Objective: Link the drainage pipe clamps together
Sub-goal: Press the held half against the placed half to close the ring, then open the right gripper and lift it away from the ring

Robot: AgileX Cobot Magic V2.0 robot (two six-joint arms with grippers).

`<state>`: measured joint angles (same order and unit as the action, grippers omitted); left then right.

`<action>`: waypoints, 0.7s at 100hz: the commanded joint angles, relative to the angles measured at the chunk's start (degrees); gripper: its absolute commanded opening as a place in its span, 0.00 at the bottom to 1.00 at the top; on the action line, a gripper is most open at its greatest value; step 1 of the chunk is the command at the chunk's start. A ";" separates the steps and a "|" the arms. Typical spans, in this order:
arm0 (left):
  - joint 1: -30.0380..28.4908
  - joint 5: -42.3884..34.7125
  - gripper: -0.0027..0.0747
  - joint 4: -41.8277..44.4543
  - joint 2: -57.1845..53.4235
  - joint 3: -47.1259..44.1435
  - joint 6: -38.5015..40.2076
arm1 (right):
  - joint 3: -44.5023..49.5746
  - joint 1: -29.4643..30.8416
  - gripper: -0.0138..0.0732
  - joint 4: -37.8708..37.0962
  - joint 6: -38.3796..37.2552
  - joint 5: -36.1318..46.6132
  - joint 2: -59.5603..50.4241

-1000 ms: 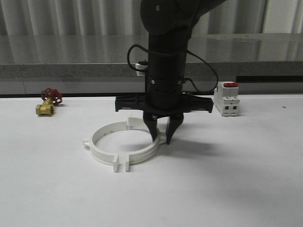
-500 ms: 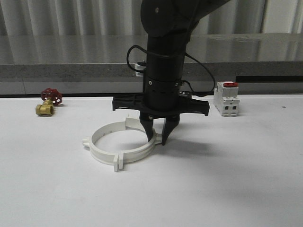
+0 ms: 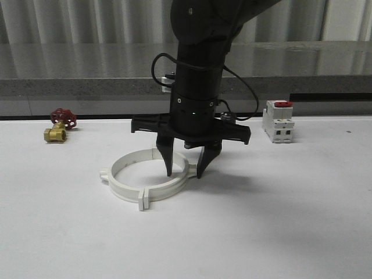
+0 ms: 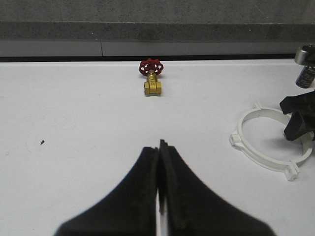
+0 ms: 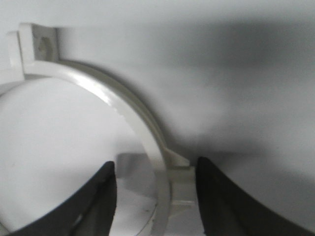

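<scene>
The drainage pipe clamps (image 3: 145,181) lie flat on the white table (image 3: 279,221), their end tabs meeting so the two halves form one ring. The right claw (image 3: 183,172) points down over the ring's right side, jaws spread, one finger inside the ring wall and one outside (contact with the wall cannot be determined). The left claw (image 4: 160,162) hovers above bare table, fingers pressed together. A brass valve (image 3: 58,128) and a white switch (image 3: 278,121) stand near the table's rear edge.
</scene>
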<state>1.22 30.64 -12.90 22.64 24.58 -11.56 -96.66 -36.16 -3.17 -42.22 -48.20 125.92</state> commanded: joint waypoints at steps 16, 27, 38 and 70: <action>-0.09 -4.44 0.01 -1.10 0.30 1.56 -0.01 | -1.16 -0.06 0.64 -2.90 2.93 1.54 -5.13; -0.09 -4.44 0.01 -1.10 0.30 1.56 -0.01 | -1.16 0.25 0.64 -2.90 6.19 2.89 -7.88; -0.09 -4.44 0.01 -1.10 0.30 1.56 -0.01 | -1.16 0.87 0.64 -3.55 9.38 3.78 -11.76; -0.09 -4.44 0.01 -1.10 0.30 1.56 -0.01 | -0.02 5.13 0.64 -10.45 15.00 1.15 -23.77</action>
<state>1.22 30.64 -12.90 22.64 24.58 -11.56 -96.08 -32.62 -10.20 -29.43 -47.83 108.43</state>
